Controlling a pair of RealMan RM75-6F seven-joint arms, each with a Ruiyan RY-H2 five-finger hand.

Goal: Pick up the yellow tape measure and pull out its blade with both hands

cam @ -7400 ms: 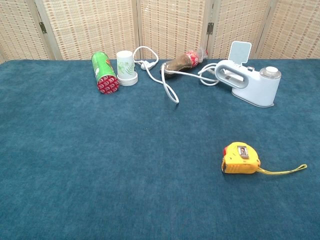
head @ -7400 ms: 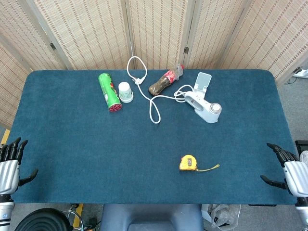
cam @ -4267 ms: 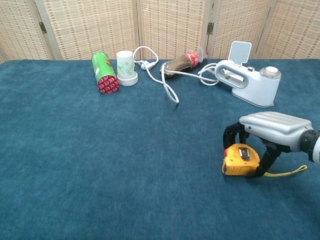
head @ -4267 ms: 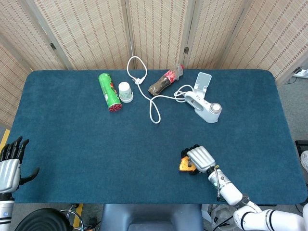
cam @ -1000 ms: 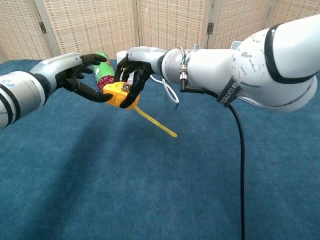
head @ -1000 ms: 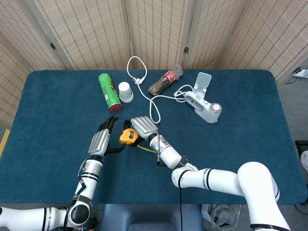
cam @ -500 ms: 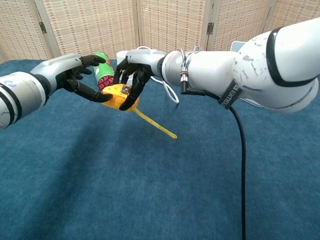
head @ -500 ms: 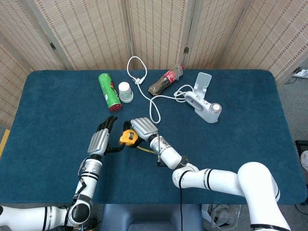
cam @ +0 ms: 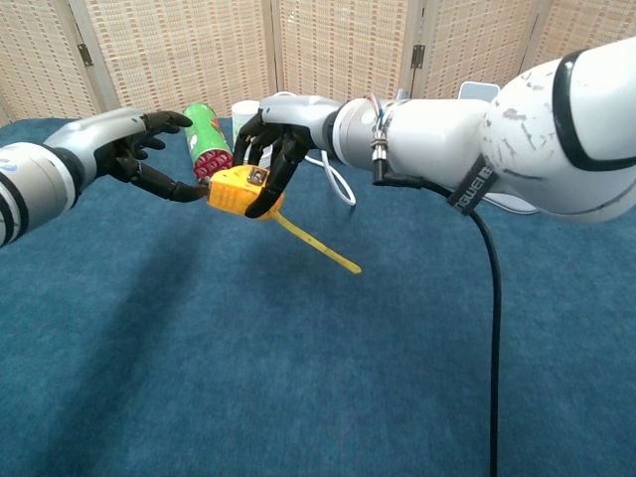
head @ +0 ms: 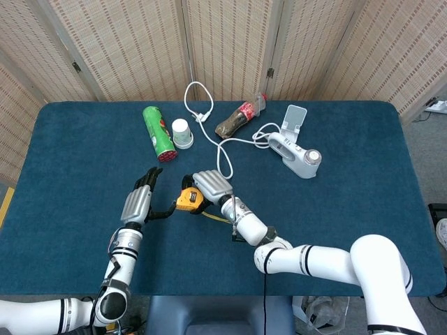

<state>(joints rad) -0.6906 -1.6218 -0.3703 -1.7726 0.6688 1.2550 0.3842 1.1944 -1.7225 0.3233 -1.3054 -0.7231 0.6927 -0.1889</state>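
Observation:
The yellow tape measure (cam: 235, 191) (head: 186, 202) hangs in the air over the blue table, gripped from above by my right hand (cam: 277, 127) (head: 210, 185). A thin yellow strip (cam: 320, 244) trails from the case down to the right, its end loose. My left hand (cam: 127, 148) (head: 139, 199) is just left of the case, fingers spread. Its thumb reaches to the case's left edge, and I cannot tell whether it touches. Nothing sits in its palm.
Along the back stand a green can (head: 158, 133), a white paper cup (head: 182, 132), a white cable (head: 209, 130), a cola bottle (head: 239, 118) and a white handheld appliance (head: 295, 149). The right arm's black cable (cam: 489, 328) hangs at the right.
My left hand has drawn a little to the left, away from the case. The right hand has turned the tape measure slightly, so its face shows more.

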